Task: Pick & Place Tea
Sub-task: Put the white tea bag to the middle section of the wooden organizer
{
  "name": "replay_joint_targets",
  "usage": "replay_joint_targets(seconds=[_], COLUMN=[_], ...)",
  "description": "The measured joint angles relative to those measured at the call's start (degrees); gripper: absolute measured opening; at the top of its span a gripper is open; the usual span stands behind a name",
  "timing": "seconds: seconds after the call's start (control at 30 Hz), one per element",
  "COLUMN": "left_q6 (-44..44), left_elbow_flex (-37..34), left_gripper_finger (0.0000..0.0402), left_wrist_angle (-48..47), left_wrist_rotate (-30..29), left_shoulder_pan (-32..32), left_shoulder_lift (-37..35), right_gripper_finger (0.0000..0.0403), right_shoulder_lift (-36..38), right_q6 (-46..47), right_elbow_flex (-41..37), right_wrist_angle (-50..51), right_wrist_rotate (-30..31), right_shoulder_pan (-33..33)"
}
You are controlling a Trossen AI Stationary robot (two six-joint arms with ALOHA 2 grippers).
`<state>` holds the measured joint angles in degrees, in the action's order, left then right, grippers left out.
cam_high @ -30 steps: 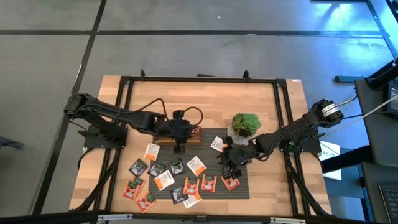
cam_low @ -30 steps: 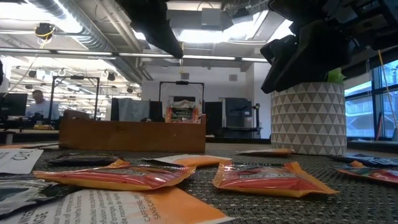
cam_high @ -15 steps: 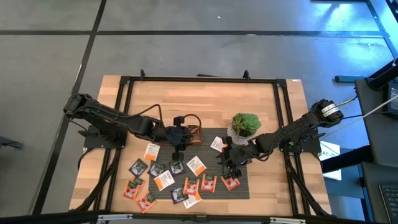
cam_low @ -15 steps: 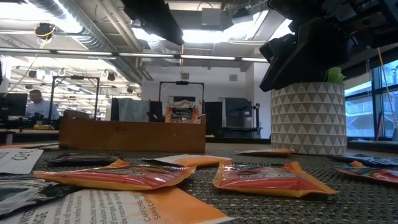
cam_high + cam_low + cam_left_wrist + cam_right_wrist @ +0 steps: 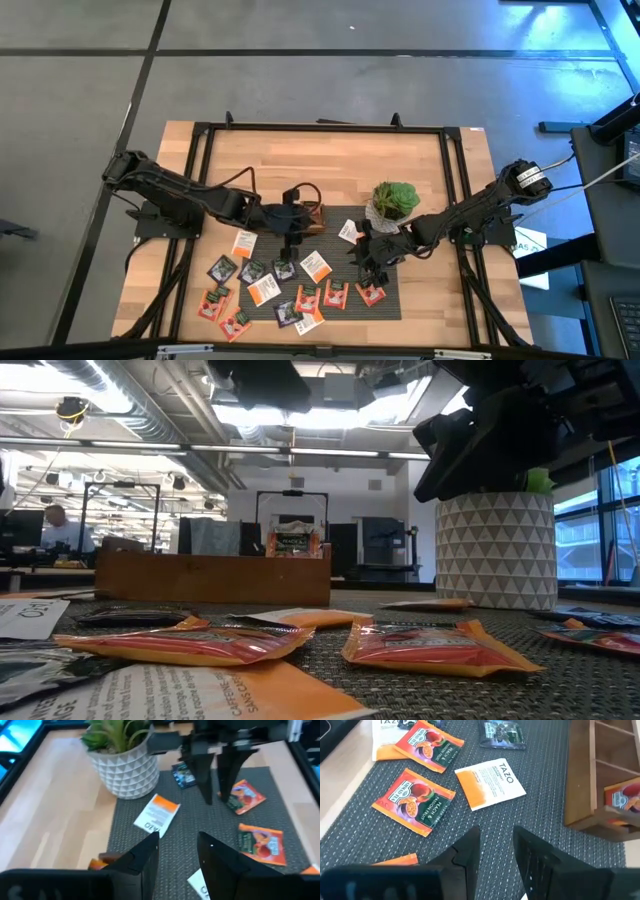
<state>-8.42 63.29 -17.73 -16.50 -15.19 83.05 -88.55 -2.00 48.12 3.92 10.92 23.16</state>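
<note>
Overhead, table-level, two wrist views share mat [image 5: 380, 300].

Low view: both arms cut off by top edge, but right gripper's fingers show above the pot. Plant [image 5: 538, 481] mostly hidden behind a dark arm; only a sliver of green seen above white pot [image 5: 497, 550]. Wooden tray [image 5: 600, 780] runs off the right wrist view's edge, w/ one orange sachet [image 5: 623, 800] inside partly cropped. In the high view, sachet labels are too small to read. Left wrist view: an orange sachet [image 5: 97, 863] largely hidden behind own fingers.
</note>
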Motion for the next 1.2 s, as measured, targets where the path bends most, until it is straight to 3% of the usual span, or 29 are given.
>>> replay_joint_targets(seconds=[0.17,0.67,1.03,1.2], left_q6=[-0.27,-3.04,-6.91,-6.45], left_elbow_flex=[0.0,0.0,0.0,-0.02], left_gripper_finger=[0.013,0.0132,0.0128,0.0128], left_wrist_angle=[1.46,9.7,10.0,10.08], left_wrist_rotate=[-0.41,-9.36,-9.48,-9.5], left_shoulder_pan=[-3.93,-16.81,-21.23,-22.59], left_shoulder_lift=[0.97,8.33,8.89,11.04], right_gripper_finger=[0.012,0.012,0.012,0.012], right_shoulder_lift=[0.0,0.0,0.0,0.0], right_q6=[0.2,1.92,0.21,4.18], right_elbow_flex=[0.0,-0.02,-0.02,-0.02], right_wrist_angle=[0.05,-3.86,-5.47,-5.44], right_wrist_rotate=[0.0,-0.42,-0.47,-0.47], right_shoulder_pan=[0.0,0.0,0.02,0.01])
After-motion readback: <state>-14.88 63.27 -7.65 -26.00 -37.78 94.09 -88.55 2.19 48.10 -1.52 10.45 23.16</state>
